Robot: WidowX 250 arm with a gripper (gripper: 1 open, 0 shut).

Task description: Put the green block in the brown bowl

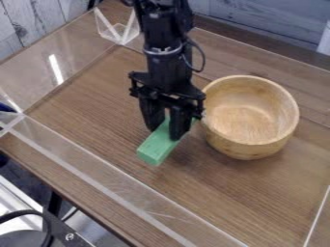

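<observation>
Green block (160, 146) hangs tilted, its upper end pinched between the jaws of the black gripper (171, 133), which points straight down. Its lower end sits close above the wooden table (91, 106), near the middle, toward the front edge. Brown bowl (250, 117) stands upright just beside the gripper, toward the table's right edge, apart from the block.

Brown wood-grain tabletop (91, 106) enclosed by low clear plastic walls (77, 166) catching pale glare, backed at upper left by whitewashed plank wall (29, 21), with black cables (39, 230) at lower left.
</observation>
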